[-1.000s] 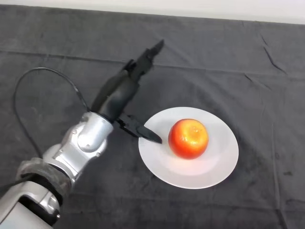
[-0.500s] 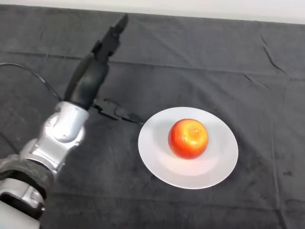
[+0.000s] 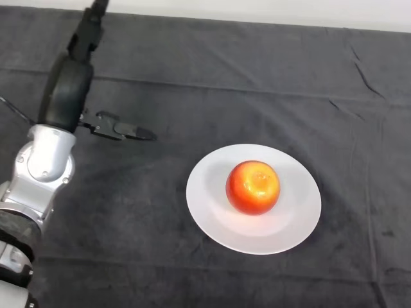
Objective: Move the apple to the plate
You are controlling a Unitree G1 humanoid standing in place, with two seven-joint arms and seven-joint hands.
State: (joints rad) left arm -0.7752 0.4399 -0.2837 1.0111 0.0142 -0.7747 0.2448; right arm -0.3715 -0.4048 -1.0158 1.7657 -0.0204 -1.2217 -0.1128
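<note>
Apple (image 3: 253, 187) on plate (image 3: 297, 226) — hand (image 3: 66, 96) (spread) apart

a creased dark cloth (image 3: 257, 77) covers the table, a pale strip (image 3: 257, 9) behind it.

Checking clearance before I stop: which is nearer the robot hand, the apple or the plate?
The plate: its left rim faces the open robot hand, which is well off to the left. The apple sits farther right, on the plate's middle.
</note>
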